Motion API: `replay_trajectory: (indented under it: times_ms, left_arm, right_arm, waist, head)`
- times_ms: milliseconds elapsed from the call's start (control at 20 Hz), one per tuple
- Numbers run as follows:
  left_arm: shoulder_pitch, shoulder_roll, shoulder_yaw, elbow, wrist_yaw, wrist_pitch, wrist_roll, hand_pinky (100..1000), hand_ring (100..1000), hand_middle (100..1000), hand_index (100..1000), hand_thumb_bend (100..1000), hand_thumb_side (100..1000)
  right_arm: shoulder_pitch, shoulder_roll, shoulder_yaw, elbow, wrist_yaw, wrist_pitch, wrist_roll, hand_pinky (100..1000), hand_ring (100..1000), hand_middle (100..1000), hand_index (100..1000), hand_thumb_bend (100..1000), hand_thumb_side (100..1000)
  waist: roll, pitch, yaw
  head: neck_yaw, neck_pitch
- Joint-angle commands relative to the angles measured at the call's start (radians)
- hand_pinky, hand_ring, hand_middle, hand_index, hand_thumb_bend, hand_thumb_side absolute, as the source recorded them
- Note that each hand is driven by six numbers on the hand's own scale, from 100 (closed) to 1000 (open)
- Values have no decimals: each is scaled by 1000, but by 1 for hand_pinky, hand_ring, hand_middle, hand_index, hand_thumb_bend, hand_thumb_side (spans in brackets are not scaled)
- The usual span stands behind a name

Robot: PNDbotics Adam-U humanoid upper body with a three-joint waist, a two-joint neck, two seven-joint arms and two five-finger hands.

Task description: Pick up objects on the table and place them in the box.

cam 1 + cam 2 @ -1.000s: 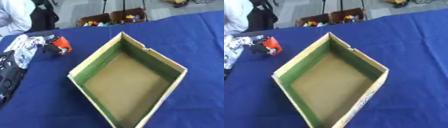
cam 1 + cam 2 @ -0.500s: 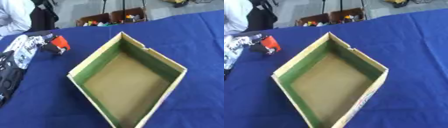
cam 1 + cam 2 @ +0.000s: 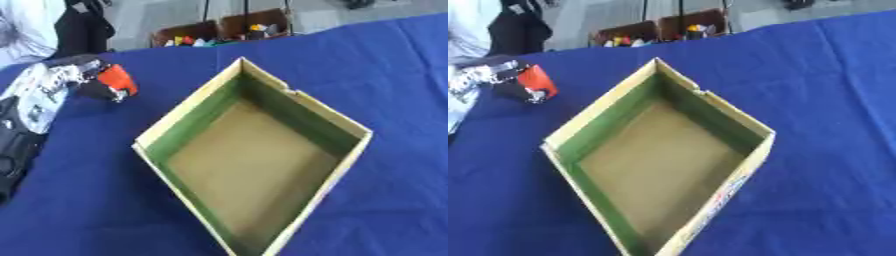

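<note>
One hand, my left [image 3: 66, 82], was curled round an orange object [image 3: 116, 81] (shape unclear), beside the empty box [image 3: 302, 95], blue tablecloth [image 3: 385, 65] beneath.

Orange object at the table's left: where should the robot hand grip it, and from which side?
Grip the orange object across its sides, coming from the left, where the left robot hand meets it. The far end faces the box, leaving that side free. Its finer shape is unclear.
</note>
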Motion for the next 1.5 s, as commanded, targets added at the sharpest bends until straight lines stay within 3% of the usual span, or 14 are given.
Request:
replay_trajectory:
  times_ms: [50,500,550,600,800,1150,1500]
  left_arm:
    - [-11,61,-2,-83,44,-8,-5,164,384,448,799,100,367]
    - [-8,85,-50,-353,116,-33,-17,152,378,438,793,100,360]
    - [-8,84,-56,-382,119,-33,-20,151,380,438,793,100,360]
    - [-9,81,-62,-409,119,-34,-23,151,378,437,792,100,361]
    - [-12,59,-93,-518,148,-47,-38,151,381,438,791,100,360]
    - [-3,2,-157,-700,220,-67,-70,152,385,434,790,100,362]
    - [4,-68,-218,-733,232,-103,-120,160,394,438,795,100,366]
  right_arm:
    - [-2,-17,-7,-18,4,-1,-5,747,692,792,741,100,558]
    - [4,-19,-1,-18,3,-2,-3,745,694,787,741,100,563]
    - [4,-18,0,-18,3,-2,-3,745,694,787,741,100,619]
    - [3,-18,1,-18,2,-2,-3,744,694,786,741,100,564]
    - [3,-18,4,-18,1,-3,-1,744,695,785,740,100,565]
    - [-5,-15,7,-18,0,-5,1,744,696,783,740,100,565]
    - [-18,-13,5,-18,2,-7,-8,743,696,781,740,100,564]
  waist:
    - [-10,-105,7]
    - [-26,-161,28]
    - [-27,-166,30]
    - [-29,-172,31]
    - [-31,-190,31]
    - [-29,-205,25]
    - [-31,-205,17]
  head:
    - [-30,21]
    - [-64,55]
    - [-65,57]
    - [-64,59]
    - [-64,66]
    - [-62,65]
    - [-61,61]
